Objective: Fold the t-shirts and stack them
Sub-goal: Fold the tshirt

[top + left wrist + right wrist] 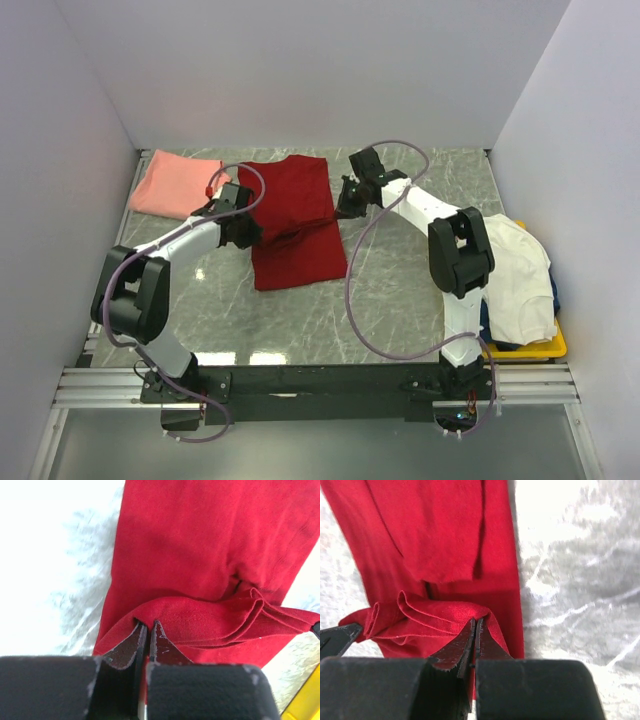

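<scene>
Since my left gripper (148, 626) and right gripper (475, 623) are each clamped shut on the red shirt (298, 200) at mid table (395, 290), I worry uneven pulling slips a thin pinch, skewing the fold.

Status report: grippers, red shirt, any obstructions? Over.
Both shut on red shirt: left gripper one side, right gripper the other. Cloth mid-fold, bunched between them. Off to the sides: pink shirt, white shirt; nothing blocking.
</scene>
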